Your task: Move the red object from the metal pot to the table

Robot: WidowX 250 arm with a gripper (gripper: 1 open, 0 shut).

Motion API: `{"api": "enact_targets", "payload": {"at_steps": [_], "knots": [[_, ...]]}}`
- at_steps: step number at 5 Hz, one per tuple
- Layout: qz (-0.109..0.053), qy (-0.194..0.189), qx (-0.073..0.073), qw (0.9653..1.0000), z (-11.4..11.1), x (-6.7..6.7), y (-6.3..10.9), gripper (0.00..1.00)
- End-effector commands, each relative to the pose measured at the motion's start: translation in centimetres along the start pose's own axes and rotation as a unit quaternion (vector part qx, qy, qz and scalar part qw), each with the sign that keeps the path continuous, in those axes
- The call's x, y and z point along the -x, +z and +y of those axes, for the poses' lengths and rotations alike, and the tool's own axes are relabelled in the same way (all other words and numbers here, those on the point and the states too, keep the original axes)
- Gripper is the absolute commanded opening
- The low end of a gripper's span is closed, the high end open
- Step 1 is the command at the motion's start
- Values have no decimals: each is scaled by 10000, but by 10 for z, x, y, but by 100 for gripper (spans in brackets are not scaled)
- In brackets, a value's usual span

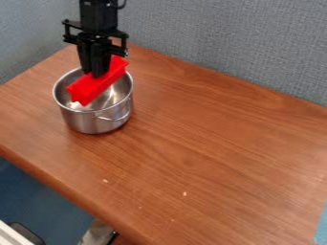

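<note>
The gripper (96, 69) jaws clamp one red block (98, 81), tilted above one pot's (95, 107) rim. To their right the table (217, 144) lies open up to its edges.

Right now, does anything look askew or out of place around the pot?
Only the red block: it sits tilted, upper end over the pot rim in the shut gripper, lower end inside. Nothing spilled or damaged on the table.

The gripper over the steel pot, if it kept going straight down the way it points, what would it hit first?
Probably the inside of the round shiny steel pot. The black gripper points almost straight down, jaws shut on the small bright red oblong block, whose lower end would likely meet the pot's floor first. Depth is hard to judge from this one view.
</note>
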State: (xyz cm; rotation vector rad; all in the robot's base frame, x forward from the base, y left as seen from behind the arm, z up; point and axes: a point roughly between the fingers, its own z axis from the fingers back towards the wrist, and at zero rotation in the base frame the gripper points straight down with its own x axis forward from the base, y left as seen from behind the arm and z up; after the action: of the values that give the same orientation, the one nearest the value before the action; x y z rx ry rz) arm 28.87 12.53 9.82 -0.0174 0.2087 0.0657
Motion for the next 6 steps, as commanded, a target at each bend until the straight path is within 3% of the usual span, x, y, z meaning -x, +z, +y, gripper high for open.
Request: {"api": "enact_targets", "payload": {"at_steps": [1, 6], "knots": [[-410, -49, -208, 9989, -2, 5, 29, 0], [-359, -119, -287, 9989, -6, 7, 33, 0]]}}
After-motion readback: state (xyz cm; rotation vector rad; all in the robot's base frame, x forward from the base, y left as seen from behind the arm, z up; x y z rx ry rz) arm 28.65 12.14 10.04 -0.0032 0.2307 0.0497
